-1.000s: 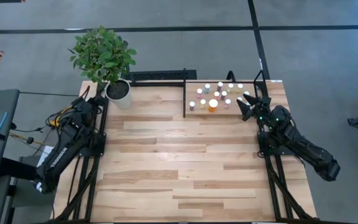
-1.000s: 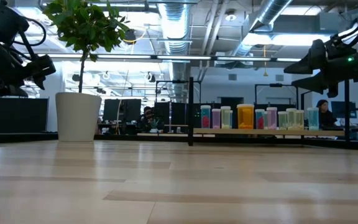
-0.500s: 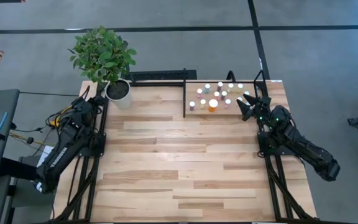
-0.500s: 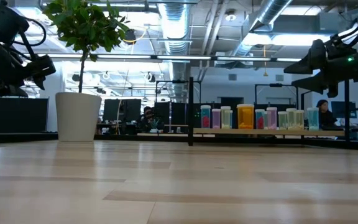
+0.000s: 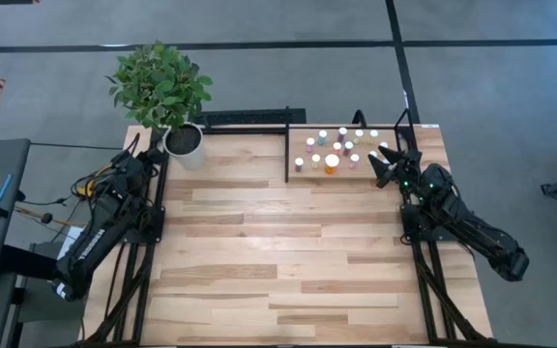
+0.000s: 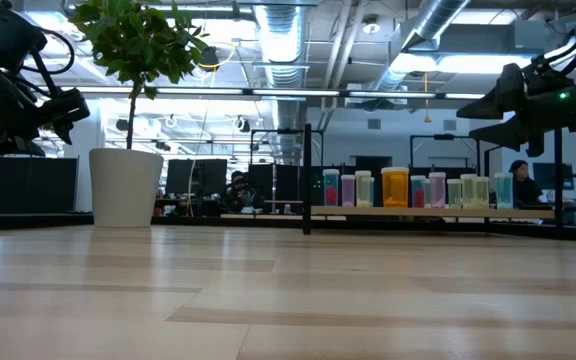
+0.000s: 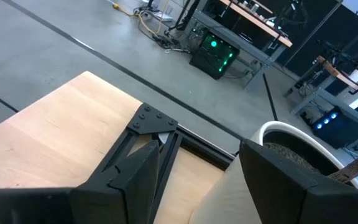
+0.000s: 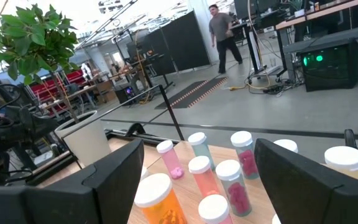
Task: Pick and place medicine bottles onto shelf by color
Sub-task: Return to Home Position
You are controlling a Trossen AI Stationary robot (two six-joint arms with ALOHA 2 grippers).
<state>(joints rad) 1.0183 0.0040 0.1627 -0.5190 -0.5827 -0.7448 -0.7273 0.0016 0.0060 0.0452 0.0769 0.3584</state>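
Note:
Several small white-capped medicine bottles, with pink, magenta, yellow and pale bodies, stand upright on their bases on the shelf at the table's far right. One larger orange bottle stands among them. In the low view the bottles form a row on the shelf. My right gripper hovers open just right of the shelf, pointing level at the bottles; nothing is between its fingers. My left gripper waits open at the table's far left, beside the plant pot.
A white pot with a leafy plant stands at the far left corner. A black bar lies along the far edge. The plank tabletop stretches bare between the arms. A person walks in the room behind.

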